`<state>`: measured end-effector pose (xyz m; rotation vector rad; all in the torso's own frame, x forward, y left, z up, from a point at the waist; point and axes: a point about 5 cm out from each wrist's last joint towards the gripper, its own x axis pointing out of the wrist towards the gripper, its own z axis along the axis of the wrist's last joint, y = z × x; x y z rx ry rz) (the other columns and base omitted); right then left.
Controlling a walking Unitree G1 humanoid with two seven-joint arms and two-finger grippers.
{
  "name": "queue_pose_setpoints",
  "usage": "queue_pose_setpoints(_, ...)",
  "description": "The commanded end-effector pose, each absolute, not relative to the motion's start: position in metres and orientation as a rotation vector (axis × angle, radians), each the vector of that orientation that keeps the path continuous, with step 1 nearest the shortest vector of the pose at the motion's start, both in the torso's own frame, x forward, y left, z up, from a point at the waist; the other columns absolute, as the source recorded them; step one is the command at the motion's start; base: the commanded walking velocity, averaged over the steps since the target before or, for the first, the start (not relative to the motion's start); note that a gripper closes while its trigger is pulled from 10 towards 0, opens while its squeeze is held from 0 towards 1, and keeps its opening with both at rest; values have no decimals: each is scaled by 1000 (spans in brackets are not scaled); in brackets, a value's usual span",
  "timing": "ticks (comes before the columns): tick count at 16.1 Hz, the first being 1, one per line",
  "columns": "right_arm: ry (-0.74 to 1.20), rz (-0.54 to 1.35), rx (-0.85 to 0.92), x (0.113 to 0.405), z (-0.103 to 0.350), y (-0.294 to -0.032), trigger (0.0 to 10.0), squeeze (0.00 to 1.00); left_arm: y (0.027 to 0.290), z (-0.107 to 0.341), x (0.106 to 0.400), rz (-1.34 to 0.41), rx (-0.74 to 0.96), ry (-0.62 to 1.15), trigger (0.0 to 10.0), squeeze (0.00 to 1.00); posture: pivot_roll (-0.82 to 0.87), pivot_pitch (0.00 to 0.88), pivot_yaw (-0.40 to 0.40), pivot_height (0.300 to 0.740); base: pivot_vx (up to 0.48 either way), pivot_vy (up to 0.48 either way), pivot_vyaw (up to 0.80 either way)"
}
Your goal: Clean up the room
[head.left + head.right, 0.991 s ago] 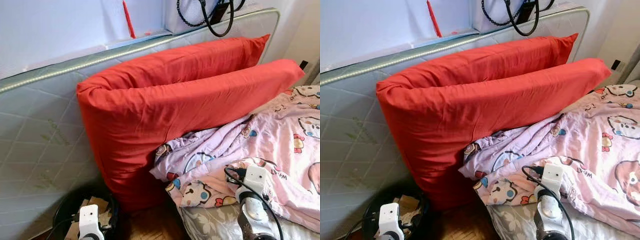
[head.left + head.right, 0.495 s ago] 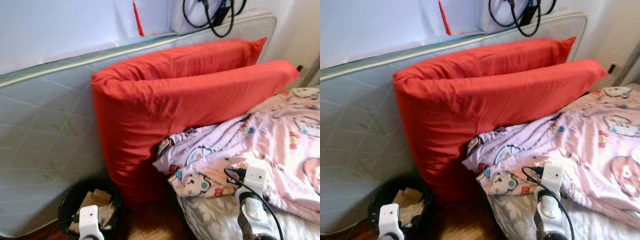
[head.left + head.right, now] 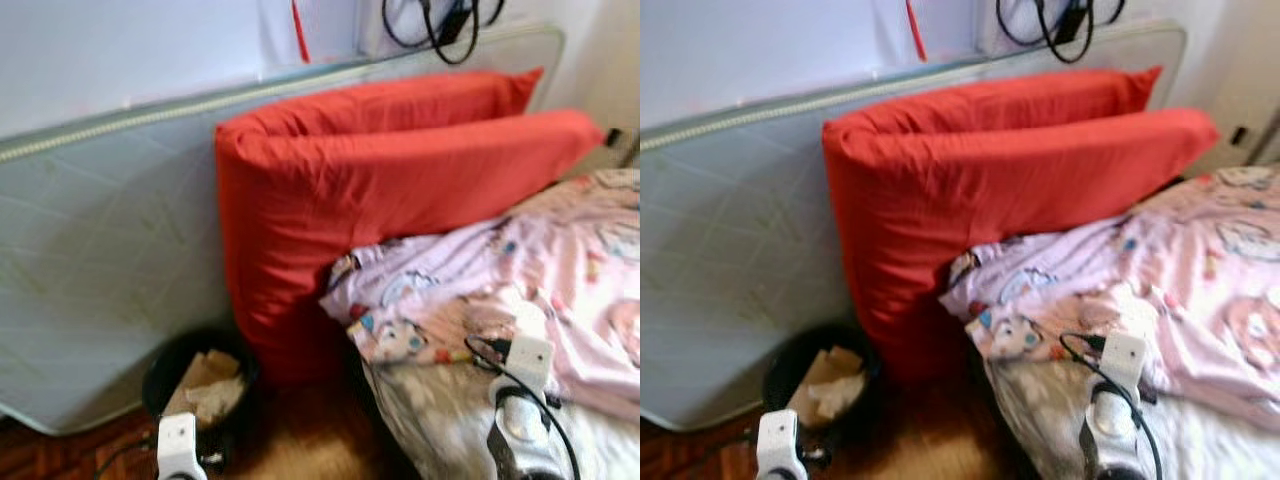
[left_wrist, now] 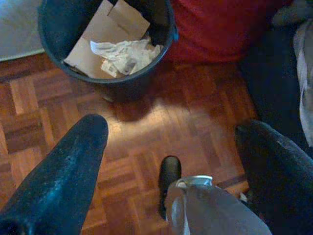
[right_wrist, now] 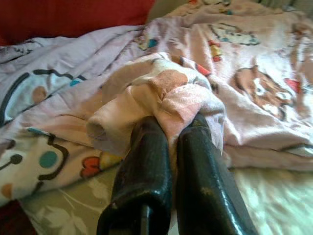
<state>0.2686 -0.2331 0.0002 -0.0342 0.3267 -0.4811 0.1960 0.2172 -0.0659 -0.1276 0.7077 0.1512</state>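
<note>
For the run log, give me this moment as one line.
right gripper: shut on pink cloth | left gripper: open over floor | bin: ahead

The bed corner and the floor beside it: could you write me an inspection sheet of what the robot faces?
Surface: parquet floor; bed with flowered sheet.
Job's things: rumpled cartoon blanket; pink cloth.
Clutter: black bin holding cardboard and crumpled paper.
Grippers: left gripper over the floor, fingers spread; right gripper shut on the pink cloth.
Cables: black cable looping at the right wrist; dark straps on the wall.
Surroundings: one folded red cushion against an upright mattress.
</note>
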Motion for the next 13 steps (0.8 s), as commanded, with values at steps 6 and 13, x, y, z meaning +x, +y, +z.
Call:
queue_pose_setpoints(6, 321, -531, -60, 266, 1, -240, 10000, 0, 216, -67, 194, 140, -118, 716, 10000, 0, 40, 0, 22, 740, -267, 0, 0)
queue_pose_setpoints(13, 285, -510, -71, 269, 5, -238, 10000, 0, 216, -67, 195, 138, -118, 711, 10000, 0, 37, 0, 20, 740, -269, 0, 0)
